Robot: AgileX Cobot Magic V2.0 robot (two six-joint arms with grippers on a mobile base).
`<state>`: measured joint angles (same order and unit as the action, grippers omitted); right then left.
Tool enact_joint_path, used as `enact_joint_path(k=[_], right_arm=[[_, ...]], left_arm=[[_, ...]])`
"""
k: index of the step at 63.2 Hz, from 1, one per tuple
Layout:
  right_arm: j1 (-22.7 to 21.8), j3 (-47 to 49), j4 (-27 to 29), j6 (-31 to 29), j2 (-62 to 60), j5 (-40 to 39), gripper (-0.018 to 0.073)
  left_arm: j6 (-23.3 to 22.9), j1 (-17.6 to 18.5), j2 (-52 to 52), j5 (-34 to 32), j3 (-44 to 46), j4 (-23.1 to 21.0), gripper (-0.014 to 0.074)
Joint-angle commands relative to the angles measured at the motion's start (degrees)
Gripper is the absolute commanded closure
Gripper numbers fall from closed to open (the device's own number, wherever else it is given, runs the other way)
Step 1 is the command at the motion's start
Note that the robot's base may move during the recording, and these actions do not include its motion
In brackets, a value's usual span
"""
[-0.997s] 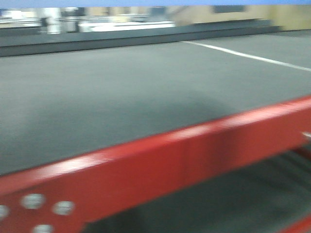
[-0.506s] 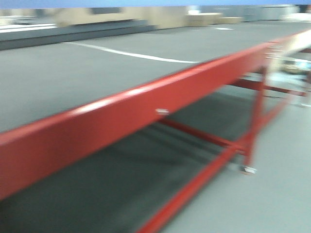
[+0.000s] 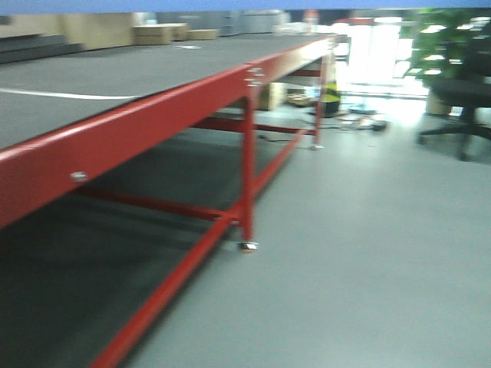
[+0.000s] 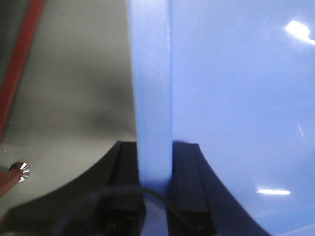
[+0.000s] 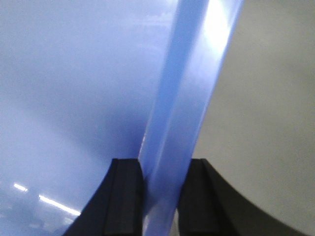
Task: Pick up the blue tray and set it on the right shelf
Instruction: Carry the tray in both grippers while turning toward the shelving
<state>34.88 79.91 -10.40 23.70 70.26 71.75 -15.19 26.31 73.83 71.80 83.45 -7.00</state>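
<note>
The left hand point(image 4: 155, 152) is clamped on one rim of the tray point(image 4: 236, 98), and the right hand point(image 5: 160, 164) grips its other side. The tray hangs over grey floor point(image 3: 368, 245) beside the red-framed surface point(image 3: 153, 115), its edge a blue strip topping the front view.

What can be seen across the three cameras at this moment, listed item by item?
Light-blue glossy plastic tray: one, fills both wrist views; a blue strip along the front view's top edge.
Red-framed table with dark grey mat top: one, left half of the front view, receding.
Cardboard boxes: at least two, tan, far upper left.
Black office chair: one, far right.
Green plant: one, blurred, upper right above the chair.
Grey floor: one, right and foreground.
Left gripper: one, black, shut on the tray's rim.
Right gripper: one, black, shut on the tray's rim.
</note>
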Motion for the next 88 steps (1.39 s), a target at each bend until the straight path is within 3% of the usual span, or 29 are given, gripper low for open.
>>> enact_joint_path(k=[1,88], right_arm=[[0.3,2.1,-2.7,-2.2,-1.6,0.7,0.0501],[0.3,2.1,-2.7,-2.2,-1.6,0.7,0.0501]], left_arm=[[1.3,0.1,-1.7,4.9,1.5,-0.2,0.0645],[1.3,0.1,-1.7,4.9,1.5,-0.2,0.0645]])
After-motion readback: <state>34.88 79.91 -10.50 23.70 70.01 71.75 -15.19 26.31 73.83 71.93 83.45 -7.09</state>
